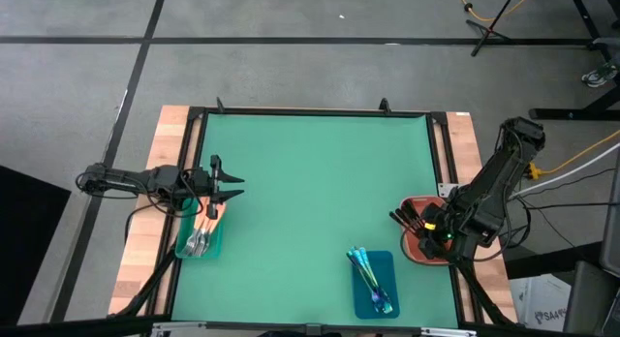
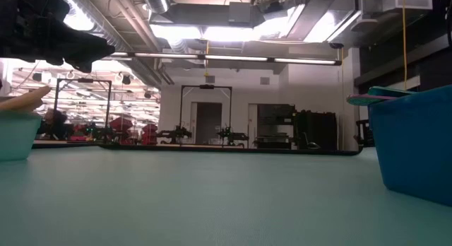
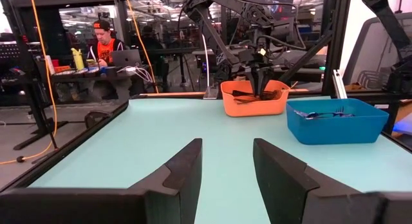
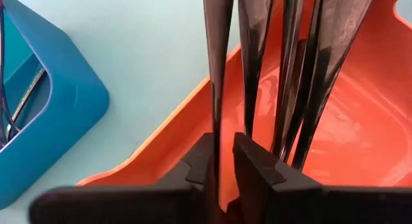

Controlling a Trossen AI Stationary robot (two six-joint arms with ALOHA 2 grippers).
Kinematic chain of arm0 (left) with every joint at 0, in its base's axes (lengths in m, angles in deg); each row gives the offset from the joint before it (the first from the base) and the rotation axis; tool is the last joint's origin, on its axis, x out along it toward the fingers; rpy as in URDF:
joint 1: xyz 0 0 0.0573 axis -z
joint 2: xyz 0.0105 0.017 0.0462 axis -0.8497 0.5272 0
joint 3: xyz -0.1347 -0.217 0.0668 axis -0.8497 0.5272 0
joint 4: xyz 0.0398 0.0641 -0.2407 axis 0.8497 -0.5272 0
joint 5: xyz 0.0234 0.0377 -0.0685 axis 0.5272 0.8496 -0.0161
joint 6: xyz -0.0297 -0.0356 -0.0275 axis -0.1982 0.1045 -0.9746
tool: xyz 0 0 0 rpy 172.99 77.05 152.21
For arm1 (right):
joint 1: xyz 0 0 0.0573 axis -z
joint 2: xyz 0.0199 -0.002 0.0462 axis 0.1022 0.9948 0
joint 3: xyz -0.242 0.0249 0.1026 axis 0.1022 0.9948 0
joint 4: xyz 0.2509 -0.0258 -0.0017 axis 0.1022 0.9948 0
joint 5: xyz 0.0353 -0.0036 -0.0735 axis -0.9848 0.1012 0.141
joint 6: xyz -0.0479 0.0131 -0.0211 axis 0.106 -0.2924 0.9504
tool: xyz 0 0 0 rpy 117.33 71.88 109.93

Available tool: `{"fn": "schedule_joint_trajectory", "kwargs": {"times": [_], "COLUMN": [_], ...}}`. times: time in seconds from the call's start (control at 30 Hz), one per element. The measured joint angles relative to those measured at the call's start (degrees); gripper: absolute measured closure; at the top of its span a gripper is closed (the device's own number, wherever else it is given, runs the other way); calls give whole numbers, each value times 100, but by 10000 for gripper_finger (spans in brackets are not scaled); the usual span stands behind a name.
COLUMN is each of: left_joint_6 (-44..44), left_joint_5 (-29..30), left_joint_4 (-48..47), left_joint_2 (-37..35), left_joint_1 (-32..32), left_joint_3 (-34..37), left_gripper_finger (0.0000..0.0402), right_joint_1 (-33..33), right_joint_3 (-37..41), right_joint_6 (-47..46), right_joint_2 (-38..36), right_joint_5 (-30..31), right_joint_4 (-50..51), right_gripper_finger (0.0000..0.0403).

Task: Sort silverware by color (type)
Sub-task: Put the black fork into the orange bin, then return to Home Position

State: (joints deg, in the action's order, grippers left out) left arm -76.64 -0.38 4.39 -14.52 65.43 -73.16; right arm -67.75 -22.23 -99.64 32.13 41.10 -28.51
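My right claw (image 4: 222, 161) sits over the salmon-red tray (image 1: 415, 248) at the lower right of the desk (image 1: 310, 182), its fingers a narrow gap apart around one black utensil (image 4: 217, 63); whether they grip it I cannot tell. Other black pieces (image 4: 302, 69) lie in that tray. My left claw (image 1: 229, 180) hovers part open and empty above the teal tray (image 1: 184, 248) at the left, holding the orange-handled silverware (image 1: 201, 235). Iridescent pieces (image 1: 370, 279) fill the blue tray (image 1: 360, 300).

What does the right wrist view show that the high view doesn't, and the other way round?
Only the right wrist view: a black utensil standing between the right gripper fingers, the jaws a little apart. Only the high view: the left gripper open above the teal tray of orange-handled silverware. Both: the salmon-red tray and the blue tray.
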Motion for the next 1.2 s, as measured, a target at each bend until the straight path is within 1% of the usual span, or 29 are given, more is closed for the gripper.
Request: {"fn": "schedule_joint_trajectory", "kwargs": {"times": [0.17, 0.43, 0.57, 0.73, 0.8, 0.87, 0.97, 1.07, 1.13, 1.2], "left_joint_6": [0, 0, -2, -2, -2, -2, -4, -11, -9, -11], "left_joint_5": [0, 0, 0, 0, 2, 2, 2, 2, 2, 2], "left_joint_4": [0, 0, 0, 0, 0, 0, 0, 0, 0, 0], "left_joint_2": [0, 0, 0, 0, 0, 0, 0, 0, 0, 0], "left_joint_1": [0, 0, 0, 0, 0, 0, 0, 0, 1, 1], "left_joint_3": [0, 0, 0, 0, 0, 0, 0, 0, 0, 0], "left_gripper_finger": [269, 269, 269, 269, 269, 269, 269, 269, 269, 269], "right_joint_1": [0, 2, 2, 2, 3, 4, 4, 80, 297, 608], "right_joint_3": [0, 0, 0, -36, -137, -240, -364, -398, -398, -398], "right_joint_6": [0, 0, -2, 32, 210, 455, 852, 1445, 1979, 2509], "right_joint_2": [0, 0, -2, -19, -20, -20, -20, -19, -7, -7], "right_joint_5": [0, 11, 265, 747, 895, 1103, 1644, 2216, 2357, 2295], "right_joint_4": [0, -2, -138, -443, -465, -531, -749, -1158, -1522, -1858], "right_gripper_finger": [327, 324, 342, 385, 398, 398, 394, 401, 401, 401]}}
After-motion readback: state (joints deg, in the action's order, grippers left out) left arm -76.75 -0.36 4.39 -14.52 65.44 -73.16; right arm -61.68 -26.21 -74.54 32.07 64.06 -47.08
